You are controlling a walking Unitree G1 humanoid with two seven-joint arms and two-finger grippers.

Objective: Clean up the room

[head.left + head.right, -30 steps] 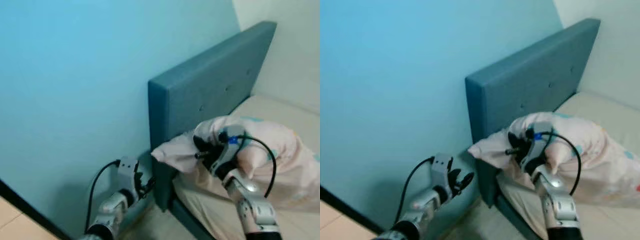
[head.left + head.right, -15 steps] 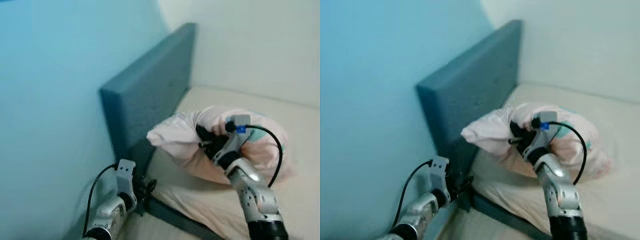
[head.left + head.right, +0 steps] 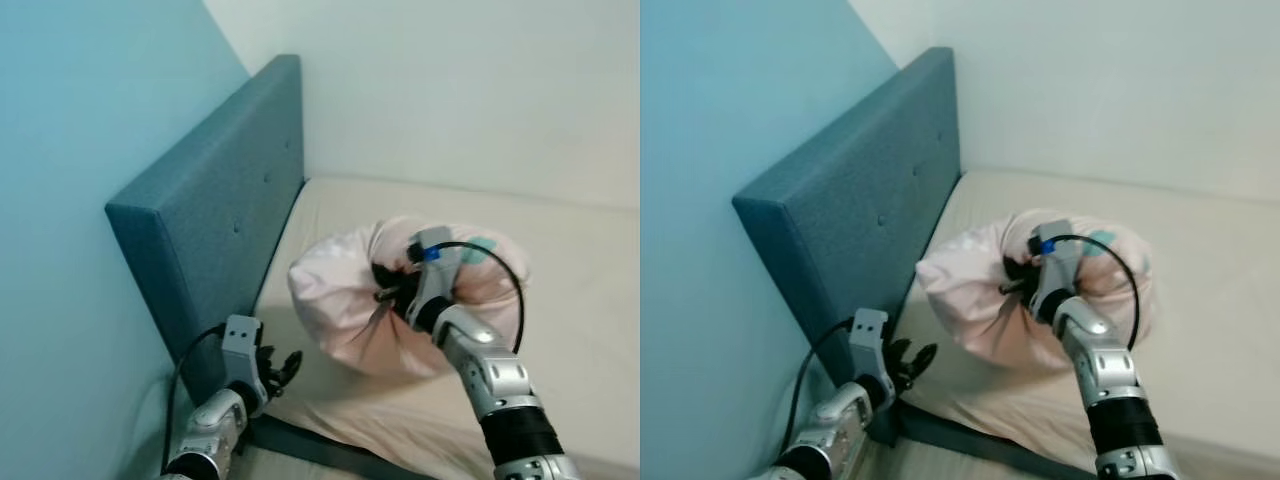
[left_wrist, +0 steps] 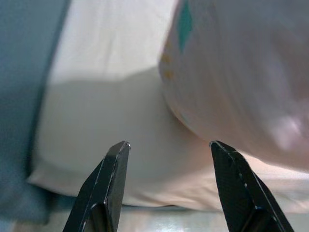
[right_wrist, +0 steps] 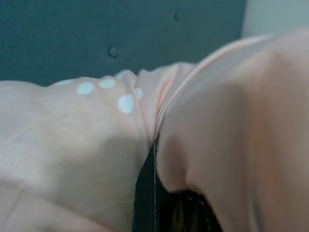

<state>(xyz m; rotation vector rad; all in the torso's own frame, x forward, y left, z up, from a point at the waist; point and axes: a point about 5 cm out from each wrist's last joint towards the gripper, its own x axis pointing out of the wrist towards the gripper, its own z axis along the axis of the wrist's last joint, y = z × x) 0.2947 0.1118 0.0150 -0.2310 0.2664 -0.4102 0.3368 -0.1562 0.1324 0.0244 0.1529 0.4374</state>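
Up over the bed [image 3: 560, 300], the right gripper [image 3: 385, 292] has its fingers clamped into the bunched fabric of a pale pink pillow [image 3: 340, 310], pinching a fold near its middle. That pillow hangs from the gripper above the cream mattress, close to the blue padded headboard [image 3: 215, 215]. From the right wrist view the cloth, dotted with small light-blue spots [image 5: 125, 102], folds tightly around one dark finger [image 5: 145, 193]. Lower down, the left gripper [image 3: 277, 368] hangs by the near corner of the mattress, beside the headboard's end, its fingers [image 4: 108, 179] spread wide apart and holding nothing, pointed toward the underside of the pillow.
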